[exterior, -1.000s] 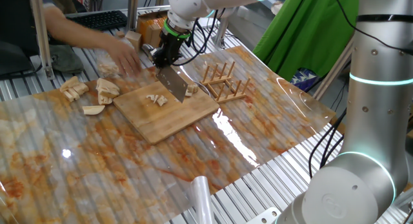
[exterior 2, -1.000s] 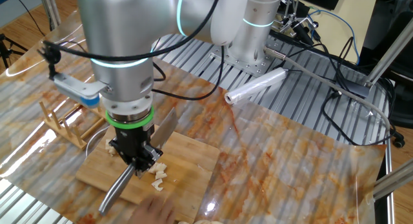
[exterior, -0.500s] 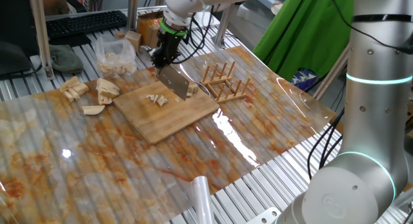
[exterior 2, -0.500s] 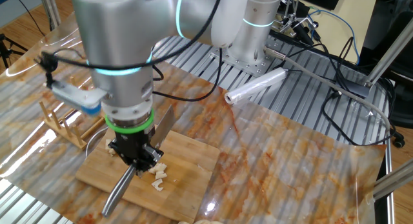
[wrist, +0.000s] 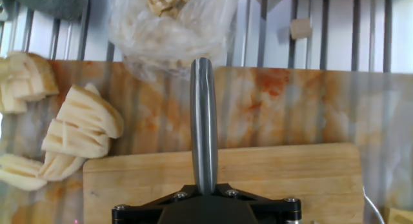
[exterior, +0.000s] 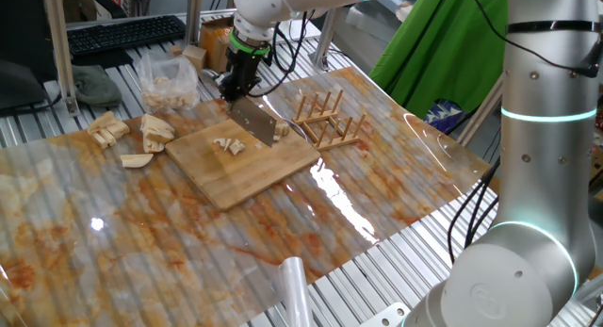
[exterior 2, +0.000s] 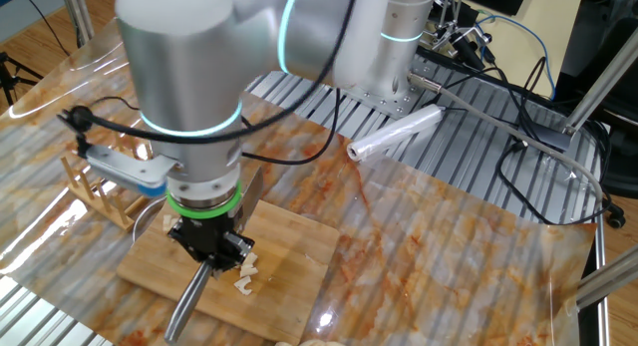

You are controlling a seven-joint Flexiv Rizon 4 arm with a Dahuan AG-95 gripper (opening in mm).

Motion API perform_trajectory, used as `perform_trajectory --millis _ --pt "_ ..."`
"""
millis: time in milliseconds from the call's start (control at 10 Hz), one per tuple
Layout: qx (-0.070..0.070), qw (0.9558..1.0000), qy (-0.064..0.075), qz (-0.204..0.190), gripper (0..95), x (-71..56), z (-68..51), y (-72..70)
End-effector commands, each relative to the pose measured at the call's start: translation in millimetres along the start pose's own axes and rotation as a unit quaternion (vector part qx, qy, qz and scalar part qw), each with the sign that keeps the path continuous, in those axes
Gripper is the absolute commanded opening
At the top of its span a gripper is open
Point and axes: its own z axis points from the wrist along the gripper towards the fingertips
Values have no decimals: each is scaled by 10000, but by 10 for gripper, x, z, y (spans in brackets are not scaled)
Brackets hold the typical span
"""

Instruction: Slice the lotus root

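Currently between cuts: hand (exterior: 235,85) clamped on the cleaver (exterior: 254,122), blade poised over the cutting board (exterior: 247,165) beside small lotus root slices (exterior: 227,144). Next, probably needs a fresh lotus root chunk (exterior: 155,132) from the bench (exterior: 113,233) placed under the blade.

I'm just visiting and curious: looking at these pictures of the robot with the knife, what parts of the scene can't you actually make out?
- Jaws: in the hand view the dark gripper body covers where they clamp the knife handle.
- Blade edge: in the other fixed view the arm hides most of the knife blade.
- Plastic bag: cut off by the hand view's top edge; contents blurred.
- Lotus root pieces on the cutting board: too small in one fixed view to judge the cuts.
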Motion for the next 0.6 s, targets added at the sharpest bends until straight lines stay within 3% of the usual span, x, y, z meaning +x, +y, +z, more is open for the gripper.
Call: perform_trajectory --millis 100,300,600 --pt "3 9998 44 -185 0 29 69 13" --pt "-1 9997 35 -232 0 80 116 6" --pt "-11 9998 5 -187 0 265 190 -57"
